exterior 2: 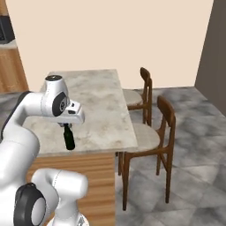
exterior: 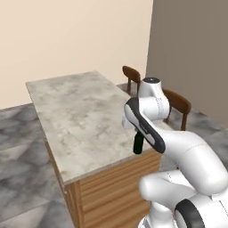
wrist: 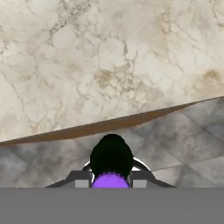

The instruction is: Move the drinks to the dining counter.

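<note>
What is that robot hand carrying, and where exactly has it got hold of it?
The gripper holds the dark glass bottle by its neck, just under the purple cap. The bottle hangs upright near the edge of the dining counter.

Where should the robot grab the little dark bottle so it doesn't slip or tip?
Up at the thin neck, just below the purple cap, coming from straight above. The bottle hangs upright, and its wider body under the neck gives the claw a ledge to catch on. That is how the claw has it here, shut on the neck near the dining counter's edge.
</note>
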